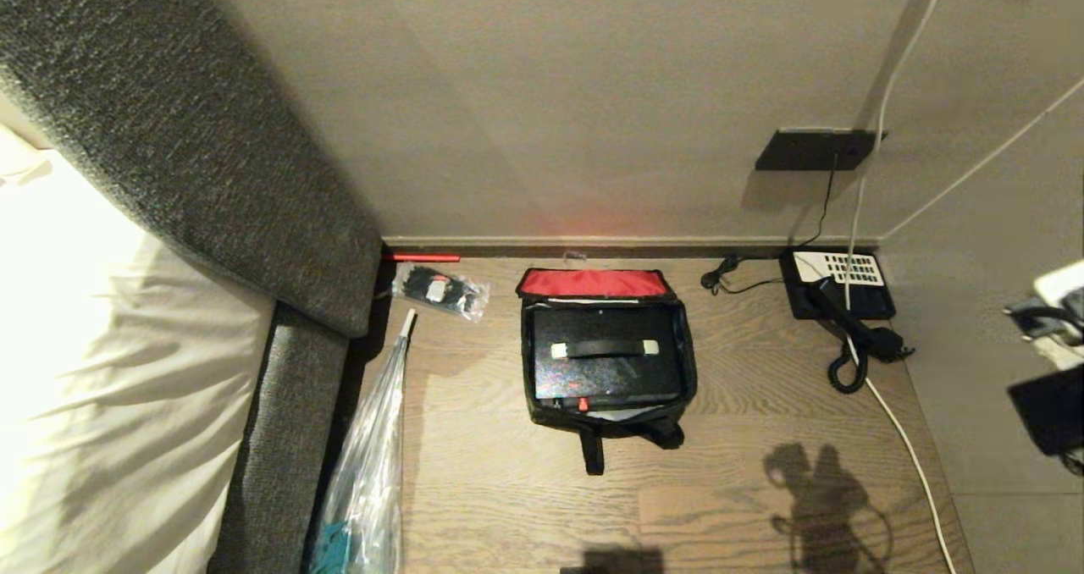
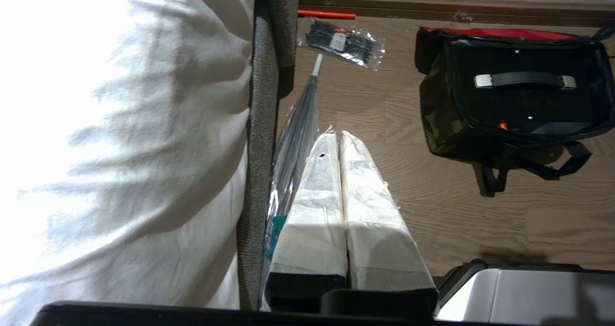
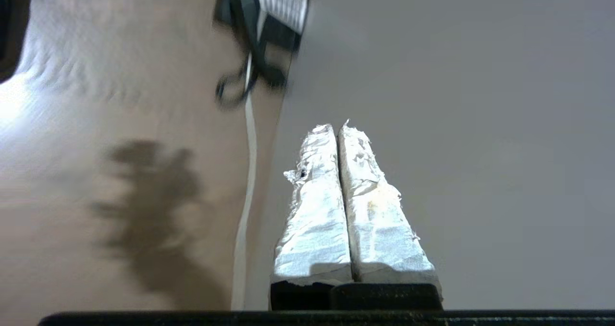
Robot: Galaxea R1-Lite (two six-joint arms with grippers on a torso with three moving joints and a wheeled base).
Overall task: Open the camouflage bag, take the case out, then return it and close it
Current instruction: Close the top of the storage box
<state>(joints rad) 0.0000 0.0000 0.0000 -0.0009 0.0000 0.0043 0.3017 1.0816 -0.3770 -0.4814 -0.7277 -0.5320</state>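
Note:
The camouflage bag (image 1: 692,369) sits open on the wood floor by the wall, its red-lined lid (image 1: 593,283) folded back. Inside lies the black case (image 1: 605,375), handle up, with a small red mark near its front edge. The left wrist view shows the bag (image 2: 439,124) and the case (image 2: 523,105) off to one side. My left gripper (image 2: 335,134) is shut and empty, hanging above the floor beside the bed, apart from the bag. My right gripper (image 3: 338,125) is also shut and empty, in front of the grey wall near the phone, far from the bag.
A black phone (image 1: 834,284) with white keys and a coiled cord lies right of the bag, crossed by a white cable (image 1: 899,432). A clear packet (image 1: 442,291) and a plastic-sleeved umbrella (image 1: 373,472) lie to the left, along the grey bed frame (image 1: 279,405).

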